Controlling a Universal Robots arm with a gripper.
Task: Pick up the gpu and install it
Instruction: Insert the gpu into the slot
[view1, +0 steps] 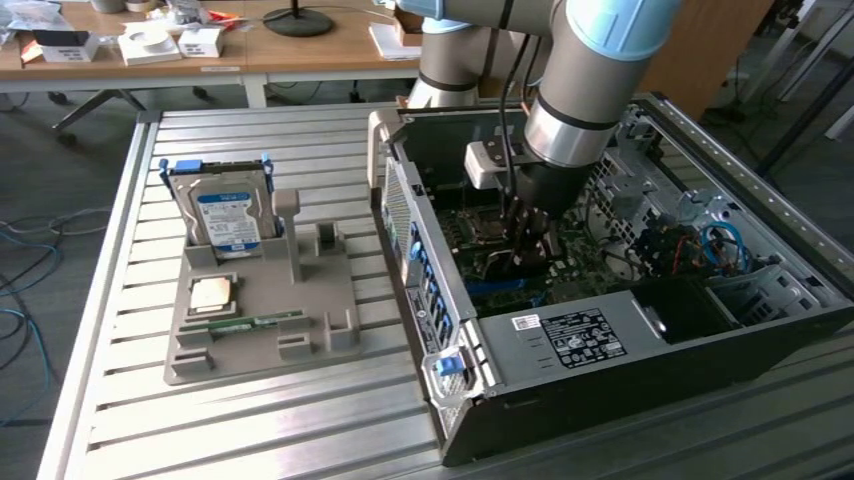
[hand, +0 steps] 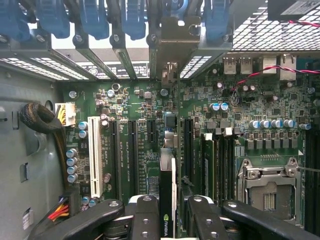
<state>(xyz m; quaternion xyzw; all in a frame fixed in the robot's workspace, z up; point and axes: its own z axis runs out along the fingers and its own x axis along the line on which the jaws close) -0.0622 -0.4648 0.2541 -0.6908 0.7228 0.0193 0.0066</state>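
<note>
Inside the open black computer case (view1: 694, 390), the black gripper (hand: 170, 220) is holding the thin black gpu (hand: 167, 185) edge-on between clamped fingers (hand: 145, 220) over the green motherboard (hand: 125, 145), seemingly mid-insertion, which is calling for square alignment with the slot.

On my wrist feed the gpu (hand: 166, 200) stood on edge, showing me only its thin profile: a dark strip with a small green logo and a pale board edge alongside. It sat clamped between the fingers of the gripper (hand: 167, 226), upright over the green motherboard (hand: 125, 150). Its length ran parallel to the expansion slots, toward the case's rear brackets.
</note>
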